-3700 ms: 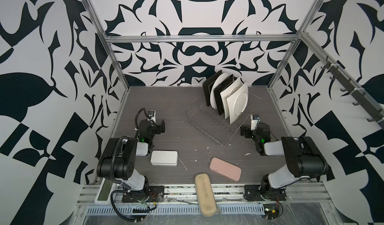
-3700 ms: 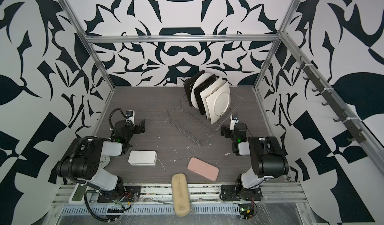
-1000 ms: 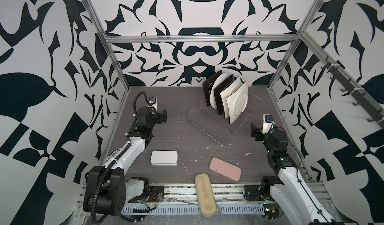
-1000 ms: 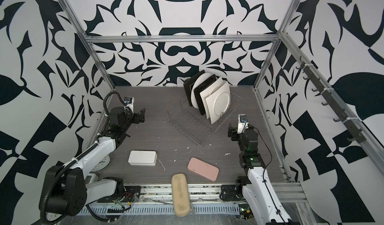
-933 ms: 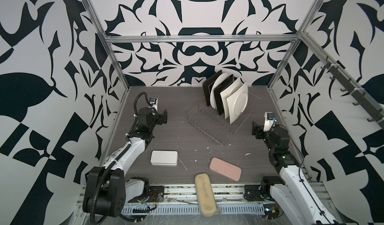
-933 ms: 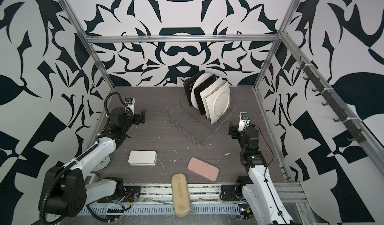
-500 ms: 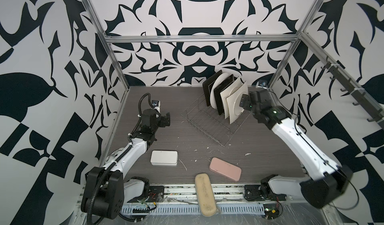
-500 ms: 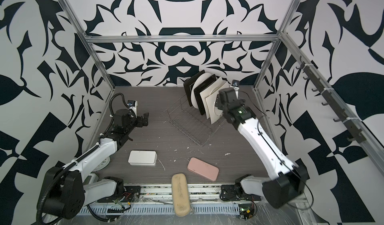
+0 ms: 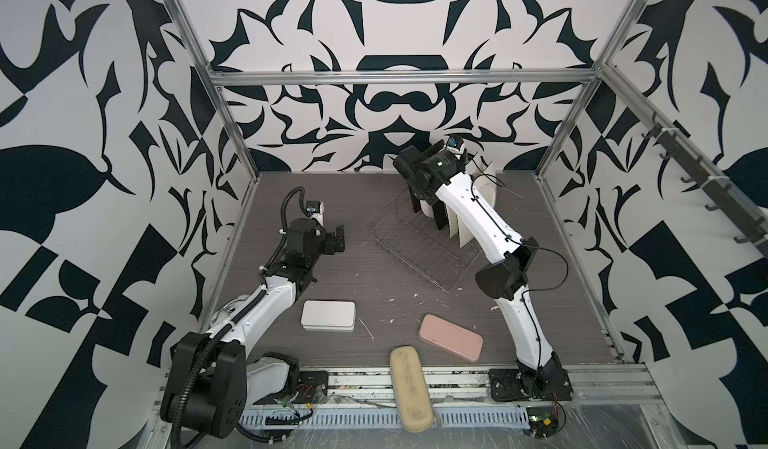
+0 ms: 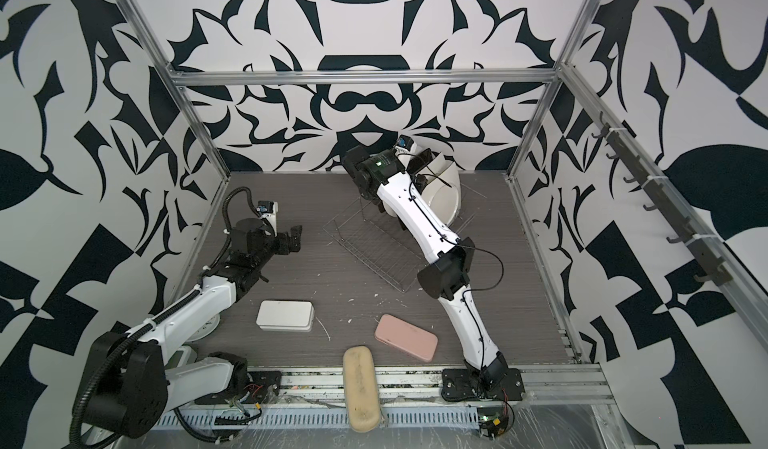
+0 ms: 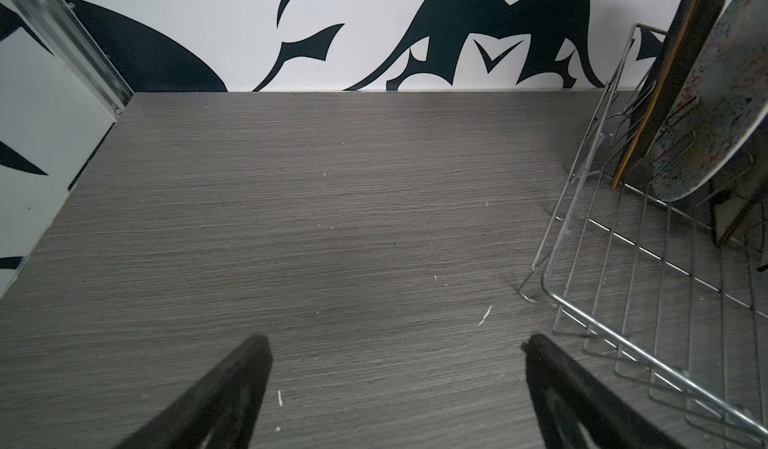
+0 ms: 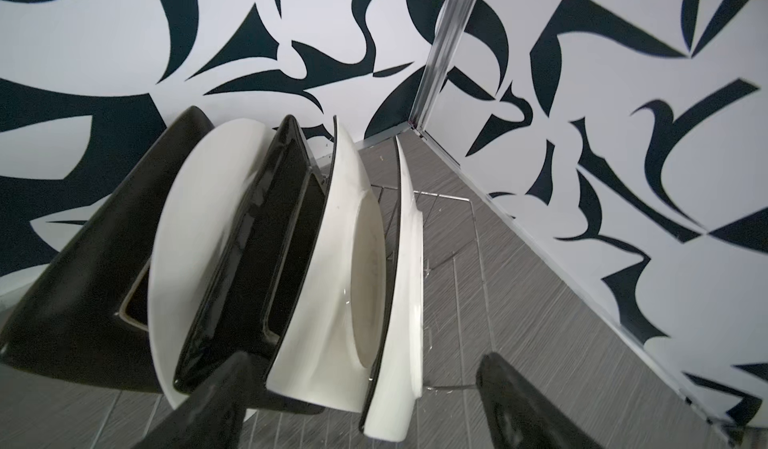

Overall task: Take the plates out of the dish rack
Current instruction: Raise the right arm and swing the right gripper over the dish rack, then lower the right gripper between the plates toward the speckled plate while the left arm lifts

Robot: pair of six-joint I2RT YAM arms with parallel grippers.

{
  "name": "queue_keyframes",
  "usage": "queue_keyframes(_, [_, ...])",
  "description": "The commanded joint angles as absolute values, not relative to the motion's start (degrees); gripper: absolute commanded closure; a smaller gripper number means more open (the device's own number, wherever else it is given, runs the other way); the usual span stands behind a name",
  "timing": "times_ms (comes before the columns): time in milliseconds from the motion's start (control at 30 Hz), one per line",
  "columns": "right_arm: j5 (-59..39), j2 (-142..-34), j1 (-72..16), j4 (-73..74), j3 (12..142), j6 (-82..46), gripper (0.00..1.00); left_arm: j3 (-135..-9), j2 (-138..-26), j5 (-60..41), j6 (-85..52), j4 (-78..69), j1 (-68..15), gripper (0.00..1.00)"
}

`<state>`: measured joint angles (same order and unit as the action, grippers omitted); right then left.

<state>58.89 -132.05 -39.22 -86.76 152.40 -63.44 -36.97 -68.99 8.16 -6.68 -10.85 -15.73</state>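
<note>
The wire dish rack (image 9: pixel 415 245) (image 10: pixel 374 256) sits at the back of the table, turned at an angle. Several plates (image 10: pixel 442 195) stand upright in its far end. From the right wrist view they run black square (image 12: pixel 83 260), round white-backed (image 12: pixel 195 218), black square (image 12: pixel 270 239), then two white-backed with dark rims (image 12: pixel 332 260) (image 12: pixel 403 280). My right gripper (image 12: pixel 368 359) (image 10: pixel 424 168) hangs open above their top edges, with the two white-backed plates between its fingers, touching neither. My left gripper (image 11: pixel 397 341) (image 9: pixel 336 239) is open and empty over bare table left of the rack (image 11: pixel 623 301).
A white tin (image 9: pixel 328 316) and a pink case (image 9: pixel 451 337) lie on the front half of the table. A beige case (image 9: pixel 411 388) rests across the front rail. The back wall and the right wall stand close to the rack.
My right arm has swung up from the front right and reached over the tops of the plates. My left gripper has crept a little toward the rack.
</note>
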Motion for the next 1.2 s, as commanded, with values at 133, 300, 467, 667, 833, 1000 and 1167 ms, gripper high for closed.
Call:
queue_keyframes(133, [68.5, -127.2, -43.0, -86.6, 144.2, -68.2, 0.16, -37.8, -71.0, 6.2, -8.1, -9.7, -15.8, 0.01])
queue_keyframes(300, [78.6, -128.2, -47.4, -86.5, 144.1, -68.3, 0.16, -39.5, -72.6, 5.5, -8.7, -8.7, -16.0, 0.01])
queue_keyframes(467, [83.9, -128.7, -51.0, -81.7, 137.3, -70.9, 0.19, -39.9, -72.6, 6.3, -8.5, -7.4, -16.1, 0.01])
queue_keyframes(667, [90.0, -131.7, -54.1, -91.2, 131.8, -89.9, 0.27, -41.1, -72.6, 8.6, -9.2, -2.5, -15.9, 0.01])
queue_keyframes(833, [90.0, -135.8, -54.5, -98.9, 131.9, -100.1, 0.3, -42.2, -70.9, 12.8, -13.3, 4.3, -15.8, 0.01])
queue_keyframes(1000, [89.9, -137.4, -54.6, -98.8, 131.5, -101.8, 0.29, -40.3, -70.0, 10.5, -15.1, 4.1, -13.7, 0.01])
queue_keyframes(1167, [88.4, -140.5, -53.8, -98.7, 134.8, -99.0, 0.25, -41.5, -70.4, 8.3, -16.2, 5.9, -11.7, 0.01])
